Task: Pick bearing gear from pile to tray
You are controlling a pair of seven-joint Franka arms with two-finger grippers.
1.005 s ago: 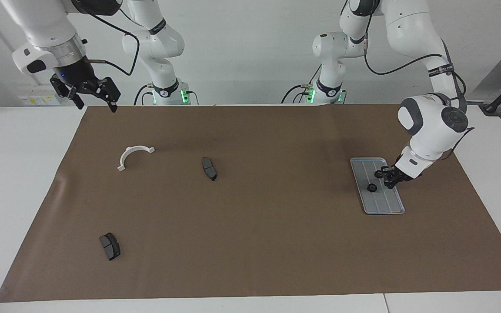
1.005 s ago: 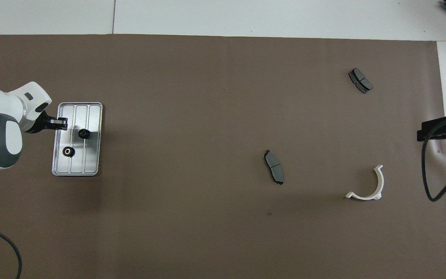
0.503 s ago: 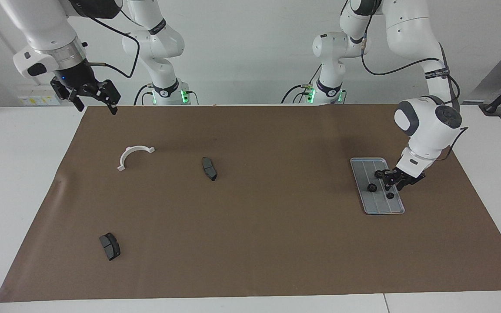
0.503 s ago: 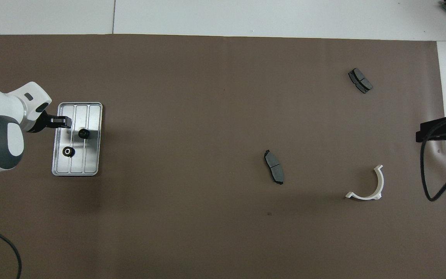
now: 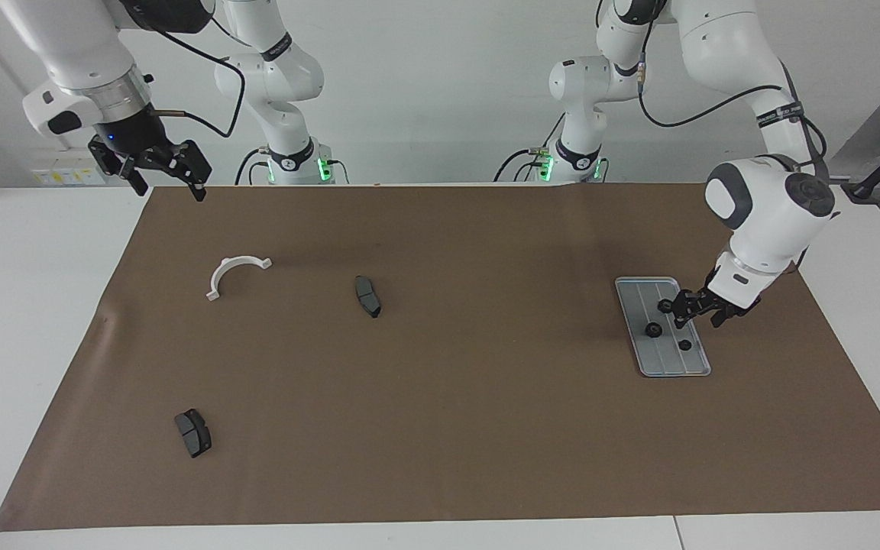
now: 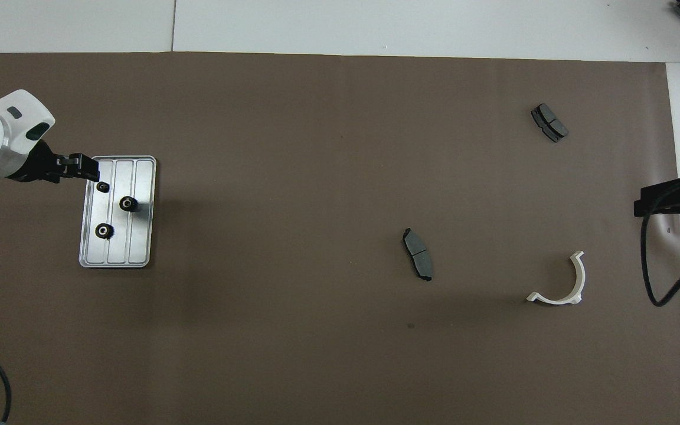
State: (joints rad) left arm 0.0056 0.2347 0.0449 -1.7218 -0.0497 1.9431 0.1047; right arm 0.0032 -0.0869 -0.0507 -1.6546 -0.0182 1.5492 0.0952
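Three gears [image 6: 128, 204] lie in the tray [image 5: 673, 364] at the left arm's end. Left gripper [image 5: 700, 308] over the tray's edge, fingers apart, empty. Right gripper [image 5: 159, 164] waits raised, fingers spread, empty.

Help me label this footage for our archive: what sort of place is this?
Most likely a robotics lab or test cell. Two white arms stand at a table under a brown mat; the left gripper is over a metal tray holding small gears, while the right gripper waits.
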